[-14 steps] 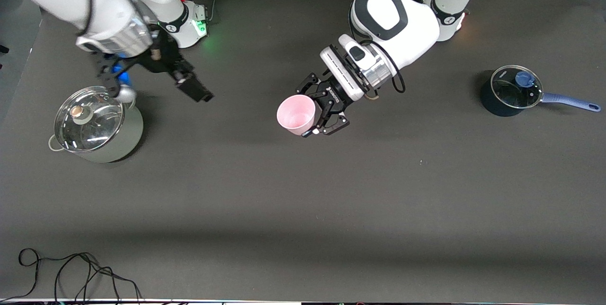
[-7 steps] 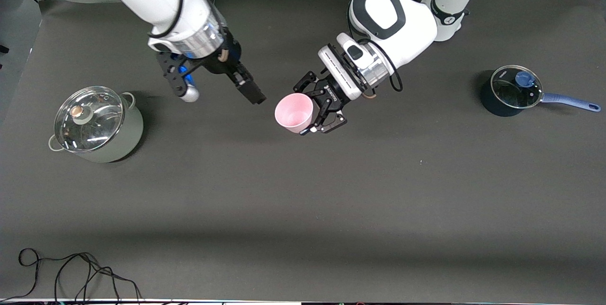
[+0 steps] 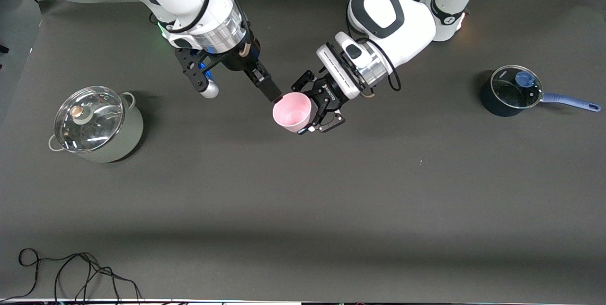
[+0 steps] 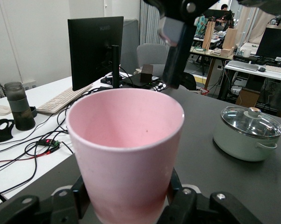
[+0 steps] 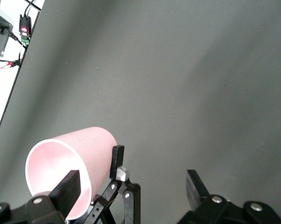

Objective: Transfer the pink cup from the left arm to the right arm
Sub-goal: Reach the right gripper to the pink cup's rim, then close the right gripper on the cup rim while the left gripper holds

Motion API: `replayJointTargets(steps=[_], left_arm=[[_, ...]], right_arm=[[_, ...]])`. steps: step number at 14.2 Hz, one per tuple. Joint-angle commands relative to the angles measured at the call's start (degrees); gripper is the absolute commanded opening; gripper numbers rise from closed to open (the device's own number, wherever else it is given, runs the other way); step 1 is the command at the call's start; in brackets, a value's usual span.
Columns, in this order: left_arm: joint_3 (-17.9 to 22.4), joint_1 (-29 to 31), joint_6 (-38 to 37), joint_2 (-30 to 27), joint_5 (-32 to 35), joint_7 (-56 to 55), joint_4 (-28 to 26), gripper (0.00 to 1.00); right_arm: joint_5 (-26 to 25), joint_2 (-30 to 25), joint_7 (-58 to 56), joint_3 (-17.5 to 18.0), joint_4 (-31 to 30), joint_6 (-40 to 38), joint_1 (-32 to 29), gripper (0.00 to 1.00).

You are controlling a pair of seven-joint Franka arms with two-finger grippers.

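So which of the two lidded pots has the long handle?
The small dark blue saucepan toward the left arm's end of the table: one long blue handle and a blue lid knob. The pale green stockpot at the right arm's end has short side loops instead.

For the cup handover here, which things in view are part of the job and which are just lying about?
Part of the job:
- pink cup, held in the air over the middle of the table
- left pincer, shut on the cup
- right pincer, open, beside the cup's rim

Just lying about:
- lidded steel pot
- lidded blue saucepan
- black cable
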Motion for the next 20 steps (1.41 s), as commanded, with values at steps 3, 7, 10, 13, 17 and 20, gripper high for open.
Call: replayJointTargets(steps=[3,7,10,13,17,20], left_arm=[[0.8,-1.6,1.2,0.4,-1.1,-0.2,1.6,0.22],[0.8,-1.6,1.2,0.4,-1.1,-0.3,1.7,0.24],[0.8,-1.6,1.2,0.5,-1.0,-0.3,1.6,0.24],[0.8,-1.6,1.2,0.5,-1.0,-0.3,1.6,0.24],[0.8,-1.6,1.2,0.6,-1.1,-0.3,1.6,0.26],[1.7,-2.2,1.2,0.7,-1.1,-0.3,1.7,0.31]], right_arm=[[-3.1,3.4,-0.9,-0.6,3.0,0.8,1.6,1.00],[-3.2,4.2,-2.3,-0.6,3.3,0.8,1.6,1.00],[-3.4,4.2,-2.3,-0.7,3.4,0.8,1.6,0.69],[-3.4,4.2,-2.1,-0.7,3.8,0.8,1.6,0.00],[-3.5,4.3,-2.3,-0.7,3.8,0.8,1.6,0.00],[-3.5,4.3,-2.2,-0.7,3.8,0.8,1.4,0.00]])
